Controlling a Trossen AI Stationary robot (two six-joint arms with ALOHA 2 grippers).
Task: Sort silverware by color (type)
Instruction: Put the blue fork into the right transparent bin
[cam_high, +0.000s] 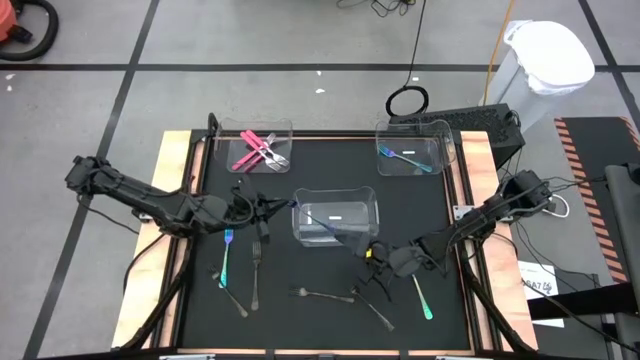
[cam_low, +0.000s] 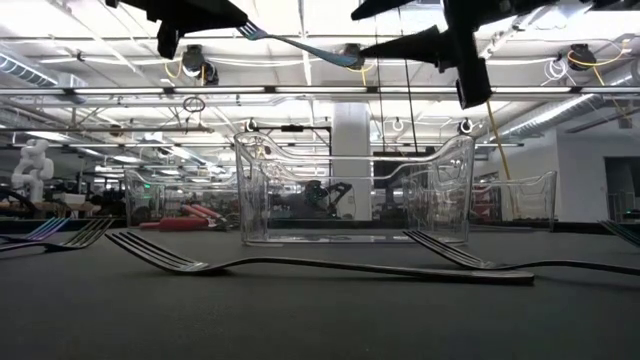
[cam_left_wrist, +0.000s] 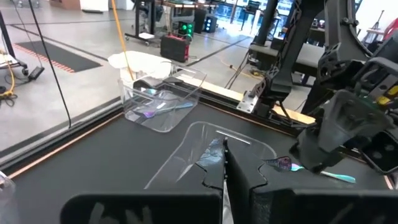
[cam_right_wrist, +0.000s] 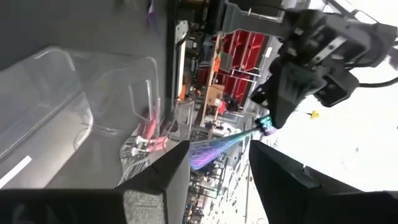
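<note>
Left hand (cam_high: 262, 207) pinches a blue-purple metal fork (cam_high: 300, 209).

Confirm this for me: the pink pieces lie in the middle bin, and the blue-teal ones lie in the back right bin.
One detail is wrong. The pink pieces lie in the back left bin, not the middle bin. The high view shows it. The rest stands: the blue-teal ones lie in the back right bin.
</note>
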